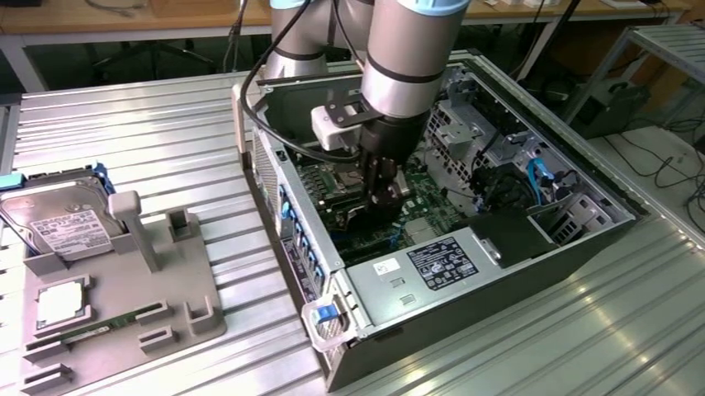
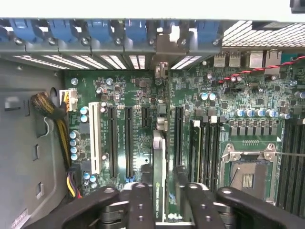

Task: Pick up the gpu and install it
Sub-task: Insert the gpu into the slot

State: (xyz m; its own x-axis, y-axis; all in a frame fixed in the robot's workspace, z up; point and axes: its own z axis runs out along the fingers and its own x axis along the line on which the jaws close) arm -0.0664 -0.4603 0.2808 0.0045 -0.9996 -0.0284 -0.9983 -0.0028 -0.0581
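Observation:
The gpu (image 2: 159,162) stands on edge inside the open computer case (image 1: 573,190), its green board over a motherboard slot and its silver bracket end (image 2: 162,45) at the case's rear wall among the blue slot latches. My gripper (image 2: 164,202) reaches down into the case with one black finger (image 2: 142,202) on each side of the card's upper edge, closed in on it. In the exterior view the gripper (image 1: 380,208) is low over the motherboard (image 1: 435,216), with the card a dark shape (image 1: 361,221) below it.
A grey parts tray (image 1: 165,313) lies at the exterior view's left, holding a hard drive (image 1: 64,223), a processor (image 1: 61,301) and a memory stick (image 1: 99,330). Inside the case are the power supply (image 1: 441,266), drive cages (image 1: 501,140), memory slots (image 2: 205,143) and an empty processor socket (image 2: 248,176).

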